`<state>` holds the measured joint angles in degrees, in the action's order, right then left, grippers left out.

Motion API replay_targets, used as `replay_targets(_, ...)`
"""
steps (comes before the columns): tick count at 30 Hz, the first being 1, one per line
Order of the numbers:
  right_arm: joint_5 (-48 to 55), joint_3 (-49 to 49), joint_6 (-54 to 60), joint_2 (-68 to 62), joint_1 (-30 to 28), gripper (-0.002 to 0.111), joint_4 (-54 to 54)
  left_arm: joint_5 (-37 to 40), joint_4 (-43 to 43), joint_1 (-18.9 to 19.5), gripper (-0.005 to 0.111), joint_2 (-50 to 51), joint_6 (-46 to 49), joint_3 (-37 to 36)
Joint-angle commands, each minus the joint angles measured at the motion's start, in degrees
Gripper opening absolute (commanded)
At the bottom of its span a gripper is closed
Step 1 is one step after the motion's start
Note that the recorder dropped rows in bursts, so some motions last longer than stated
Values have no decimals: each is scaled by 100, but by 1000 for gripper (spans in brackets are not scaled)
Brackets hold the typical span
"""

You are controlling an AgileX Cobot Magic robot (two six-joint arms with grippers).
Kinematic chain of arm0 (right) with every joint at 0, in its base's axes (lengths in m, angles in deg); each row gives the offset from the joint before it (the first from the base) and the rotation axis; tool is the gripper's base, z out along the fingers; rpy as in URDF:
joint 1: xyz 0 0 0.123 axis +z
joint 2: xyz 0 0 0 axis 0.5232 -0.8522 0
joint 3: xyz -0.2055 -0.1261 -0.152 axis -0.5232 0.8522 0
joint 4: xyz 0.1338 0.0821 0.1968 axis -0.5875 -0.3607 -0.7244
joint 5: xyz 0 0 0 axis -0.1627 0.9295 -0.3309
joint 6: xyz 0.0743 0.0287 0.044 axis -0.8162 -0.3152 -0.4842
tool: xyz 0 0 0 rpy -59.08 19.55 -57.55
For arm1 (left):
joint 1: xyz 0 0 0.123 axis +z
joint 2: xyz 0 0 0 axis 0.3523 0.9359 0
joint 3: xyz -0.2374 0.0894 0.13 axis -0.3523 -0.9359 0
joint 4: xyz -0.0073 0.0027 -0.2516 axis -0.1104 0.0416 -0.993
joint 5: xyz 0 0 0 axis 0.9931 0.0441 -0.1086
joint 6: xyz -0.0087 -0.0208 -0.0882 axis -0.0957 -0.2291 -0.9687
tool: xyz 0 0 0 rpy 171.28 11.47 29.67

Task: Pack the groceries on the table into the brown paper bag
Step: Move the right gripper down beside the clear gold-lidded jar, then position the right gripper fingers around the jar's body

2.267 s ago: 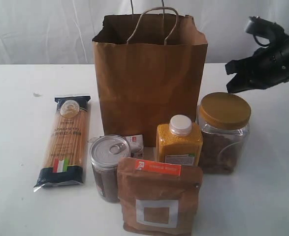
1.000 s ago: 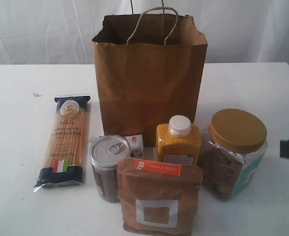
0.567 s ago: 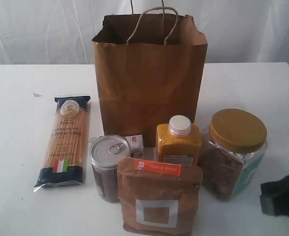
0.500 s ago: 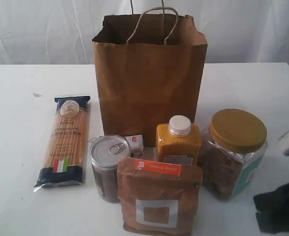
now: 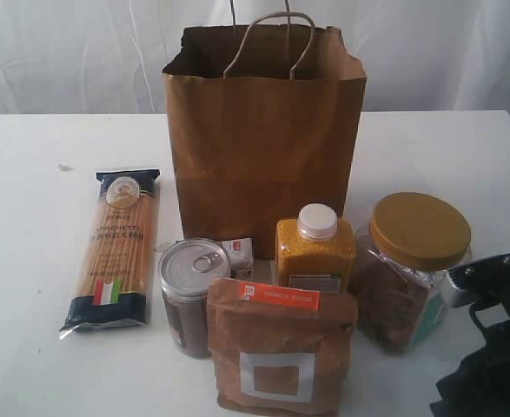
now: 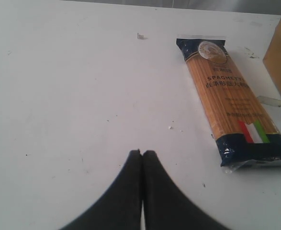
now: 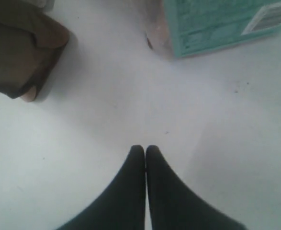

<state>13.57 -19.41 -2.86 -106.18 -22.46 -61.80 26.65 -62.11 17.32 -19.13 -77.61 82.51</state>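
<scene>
The brown paper bag [image 5: 263, 130] stands upright and open at the back of the white table [image 5: 29, 226]. In front of it lie the spaghetti packet [image 5: 114, 248] [image 6: 231, 103], the pull-tab tin [image 5: 192, 291], the white-capped yellow bottle [image 5: 315, 248], the brown pouch [image 5: 281, 347] [image 7: 20, 48] and the gold-lidded jar [image 5: 415, 265] [image 7: 212, 24]. My right gripper [image 7: 145, 148] is shut and empty, low over bare table near the jar's teal label; its arm [image 5: 489, 356] shows at the lower right. My left gripper [image 6: 141, 153] is shut and empty, short of the spaghetti.
A small white and red packet [image 5: 235, 254] lies between the tin and the bag. A tiny scrap [image 5: 63, 167] [image 6: 140, 36] sits on the far left of the table. White curtain hangs behind the table.
The jar now stands nearer the front right than 2.3 s ago. My right arm left the jar, dropped out of view, then came in at the lower right corner, rising closer to the jar.
</scene>
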Motion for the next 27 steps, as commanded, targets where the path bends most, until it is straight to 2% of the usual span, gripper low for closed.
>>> replay_targets(1, -71, 28, 135, -11, 5, 5, 134, -28, 9, -35, 0, -22, -4, -9)
replay_targets(2, -38, 28, 147, -11, 5, 9, 177, -28, 9, -35, 0, -22, -4, -9)
replay_targets(7, -157, 28, 147, -11, 5, 51, 209, -28, 9, -35, 0, -22, -4, -9)
replay_targets(9, -353, 28, 147, -11, 5, 63, 209, -28, 9, -35, 0, -22, -4, -9)
replay_targets(11, -480, 28, 147, -11, 5, 67, 254, -28, 9, -35, 0, -22, -4, -9)
replay_targets(16, -689, 28, 124, -11, 5, 68, 895, -28, 9, -35, 0, -22, -4, -9)
replay_targets(19, -1128, 28, 124, -58, 5, 73, 1098, -28, 9, -35, 0, -22, -4, -9)
replay_targets(23, -1418, 28, 124, -123, 5, 81, 1103, -28, 9, -35, 0, -22, -4, -9)
replay_targets(27, -1458, 28, 83, -130, 5, 81, 1067, -28, 9, -35, 0, -22, -4, -9)
